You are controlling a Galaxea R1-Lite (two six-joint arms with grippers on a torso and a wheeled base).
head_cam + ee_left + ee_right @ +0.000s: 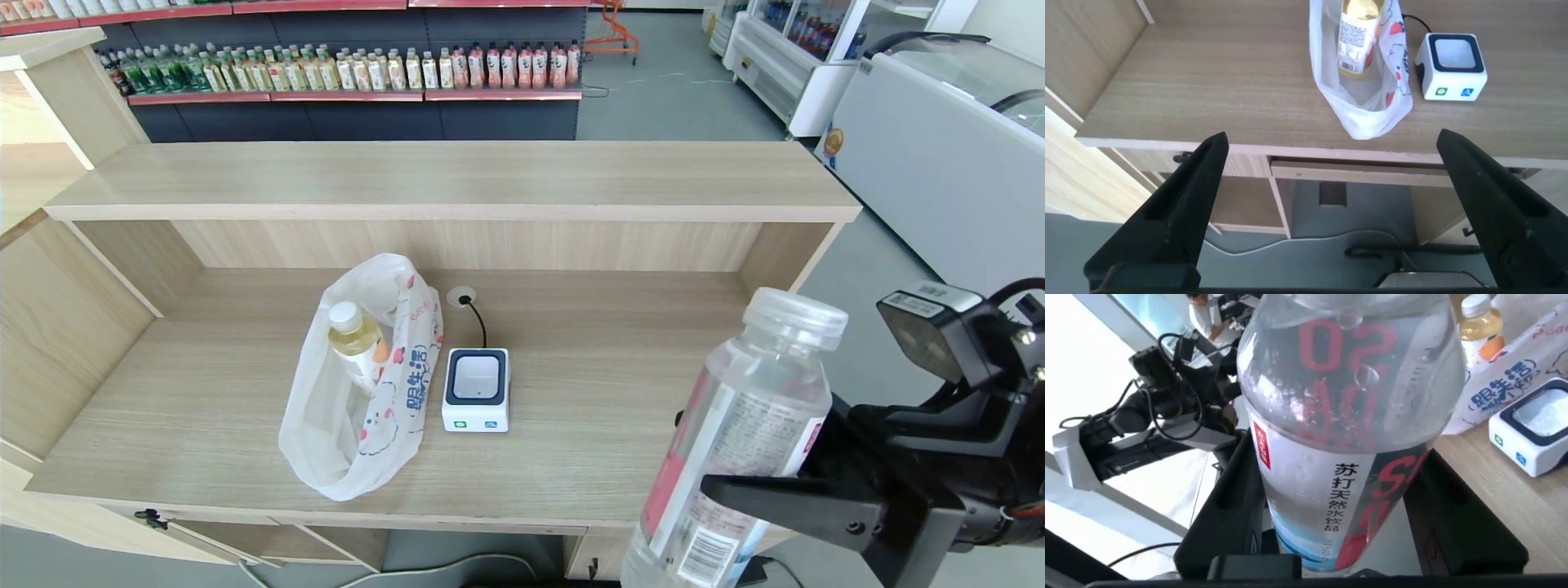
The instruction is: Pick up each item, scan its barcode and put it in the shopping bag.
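Shop interior: drink shelves and chest freezers stand behind a wooden checkout table [612,384] with a raised ledge along its back edge.

Shopping bag [359,441]: white plastic, lying left of the table's centre. Its mouth is open and faces up, running long from back to front.

Water bottle [751,392]: clear, with a red and white label, upright and slightly tilted. It is off the table, in the air by the front right corner. Right claw [775,482] is clenched on its lower body, one finger across the front of the label. A barcode [706,555] sits low on the label and faces the robot, not the scanner.

Left claw [1333,151]: released, fingers wide apart, grasping nothing. It hangs off the front edge, in front of the bag and well apart from it.

Scanner [476,388]: small white box with a dark-framed window facing up. It sits mid table just beside the bag, and I cannot tell whether they touch. Its cable [480,322] runs to a hole near the back edge.

Yellow drink bottle [353,331]: white cap, already standing inside the bag with the cap up.

Step, as I judge it: one item is bagged and the water bottle is picked up, so scanning comes next. The next move calls for carrying the bottle in over the scanner and rolling the wrist so the barcode faces down at the window. After that it goes to the bag's mouth, which looks slack, so the left claw may need to hold it open.
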